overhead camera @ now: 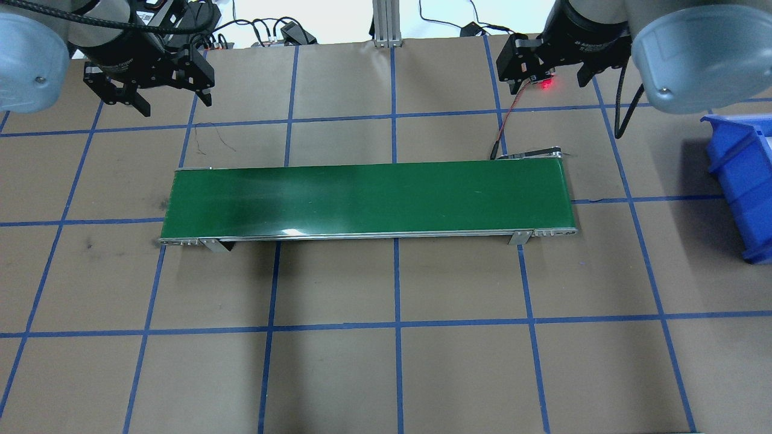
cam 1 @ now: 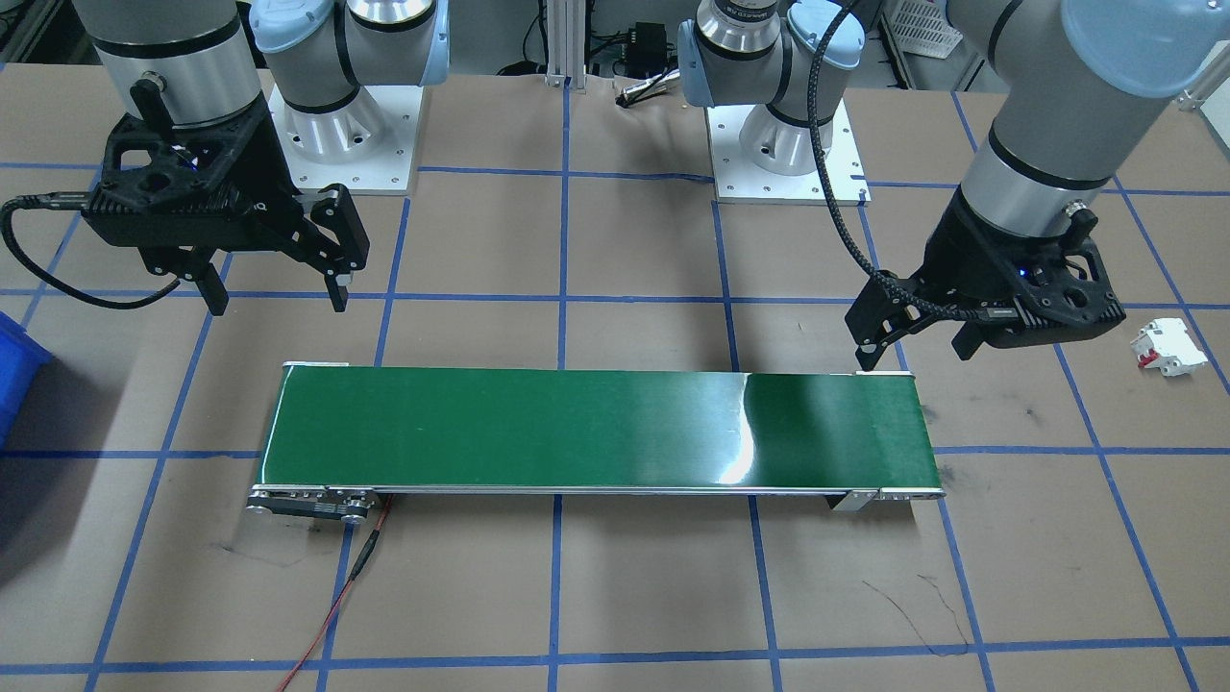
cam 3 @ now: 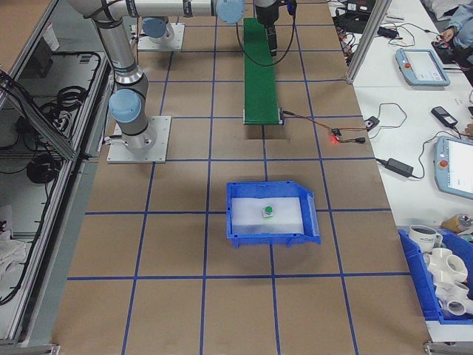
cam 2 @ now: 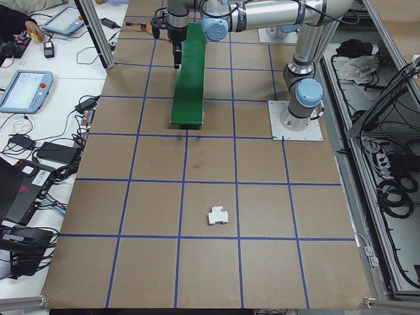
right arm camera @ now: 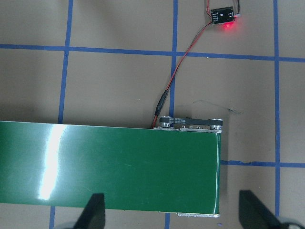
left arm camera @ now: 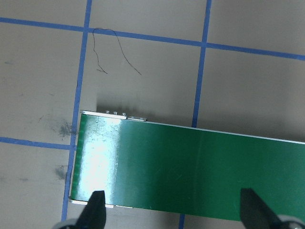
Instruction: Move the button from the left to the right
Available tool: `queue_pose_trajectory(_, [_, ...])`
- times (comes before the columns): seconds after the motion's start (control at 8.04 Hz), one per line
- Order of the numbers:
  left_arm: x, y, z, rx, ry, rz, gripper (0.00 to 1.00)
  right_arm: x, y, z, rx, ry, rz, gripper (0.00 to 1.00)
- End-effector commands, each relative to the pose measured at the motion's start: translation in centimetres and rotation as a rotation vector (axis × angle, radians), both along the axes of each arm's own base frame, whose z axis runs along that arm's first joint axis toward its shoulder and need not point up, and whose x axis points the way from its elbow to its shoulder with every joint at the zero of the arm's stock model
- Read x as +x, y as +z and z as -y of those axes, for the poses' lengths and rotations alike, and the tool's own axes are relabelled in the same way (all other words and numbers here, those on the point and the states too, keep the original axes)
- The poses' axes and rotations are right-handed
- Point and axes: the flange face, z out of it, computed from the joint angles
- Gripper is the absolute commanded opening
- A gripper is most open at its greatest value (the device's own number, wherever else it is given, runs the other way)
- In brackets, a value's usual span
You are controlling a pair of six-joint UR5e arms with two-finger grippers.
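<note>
Button in the blue bin, both claws empty over the belt.

Left claw (cam 1: 911, 346) wide open, holding nothing, hanging over one end of the green belt (cam 1: 596, 428). Right claw (cam 1: 277, 288) wide open too, empty, over the other end. Button (cam 3: 268, 212) sitting green cap up inside the blue bin (cam 3: 272, 235) on the bench (overhead camera: 386, 361), well apart from both claws, out past the right claw's end of the belt. Much nearer the right claw than the left one. Too small to tell a long side. Probably the whole job left to do. White block with red marks (cam 1: 1168, 347) lying out beyond the left claw, not the button.
</note>
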Motion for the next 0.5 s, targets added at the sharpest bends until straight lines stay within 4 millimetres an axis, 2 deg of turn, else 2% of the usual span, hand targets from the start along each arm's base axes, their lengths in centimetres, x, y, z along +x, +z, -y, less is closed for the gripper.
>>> queue_pose_trajectory(0.0, [0.0, 0.0, 0.0, -0.001, 0.000, 0.000, 1.00, -0.4, -0.1, 0.2, 0.001, -0.006, 0.000, 1.00])
queue_pose_trajectory(0.37, [0.3, 0.0, 0.0, 0.000, -0.002, 0.001, 1.00, -1.4, -0.1, 0.5, 0.003, -0.024, 0.010, 1.00])
